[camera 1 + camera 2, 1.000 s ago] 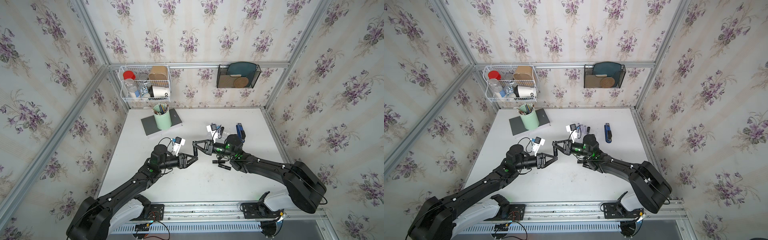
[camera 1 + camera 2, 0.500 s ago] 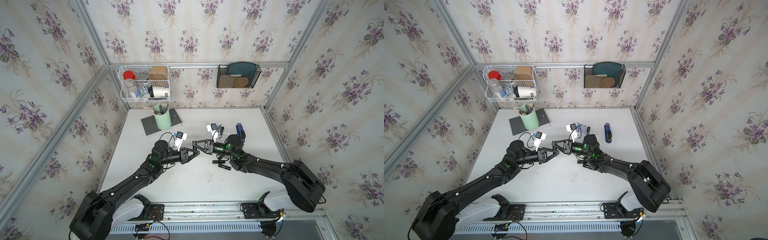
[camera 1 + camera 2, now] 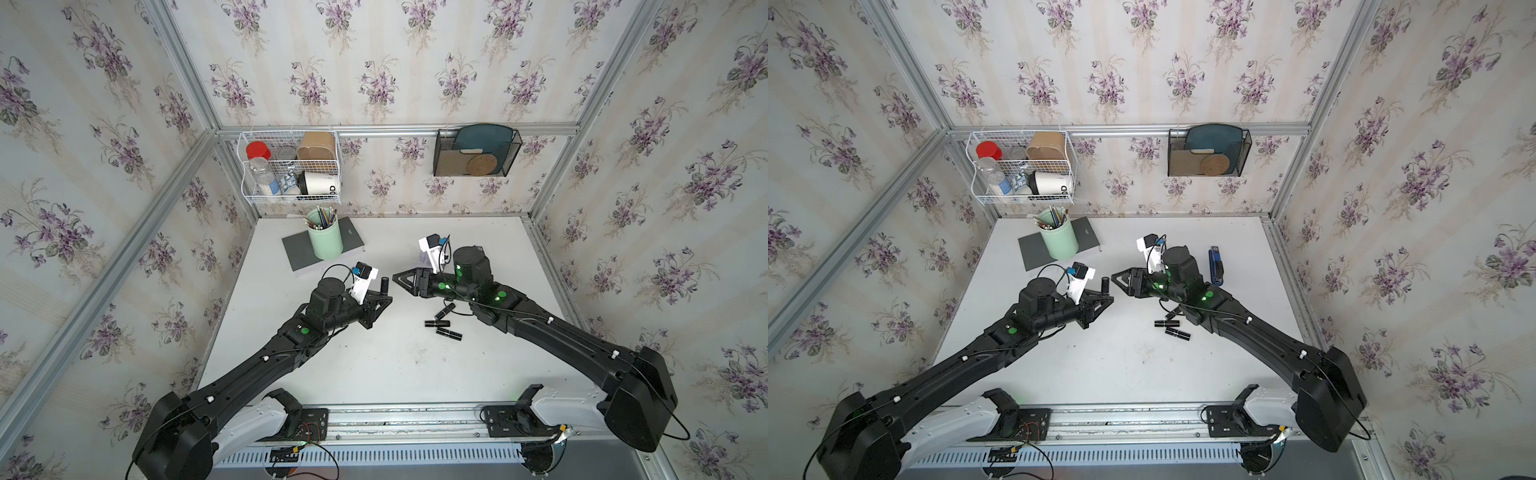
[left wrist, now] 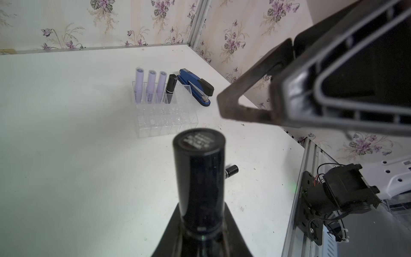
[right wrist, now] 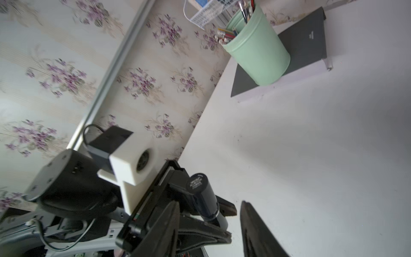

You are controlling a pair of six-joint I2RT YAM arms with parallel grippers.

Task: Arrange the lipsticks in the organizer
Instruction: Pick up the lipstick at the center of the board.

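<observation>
Grippers face each other tip to tip above the middle of the white table (image 3: 374, 374). On one side, the left gripper (image 3: 385, 297) is pinched tight on the lower end of one black lipstick (image 3: 385, 283), which stands upright between its fingers. The left wrist view shows the tube's round cap close up. Opposite, the right gripper (image 3: 398, 276) sits just beside that tube with its two fingers (image 5: 255, 229) spread apart and nothing between them.

Farther back, toward the right wall, the clear organizer (image 4: 165, 124) holds three lilac lipsticks (image 4: 151, 85) and one black tube (image 4: 170, 89) upright in its back row. It stands just beside a blue stapler (image 4: 195, 89). Three loose black lipsticks (image 3: 442, 323) lie flat on the table near the right arm.
</observation>
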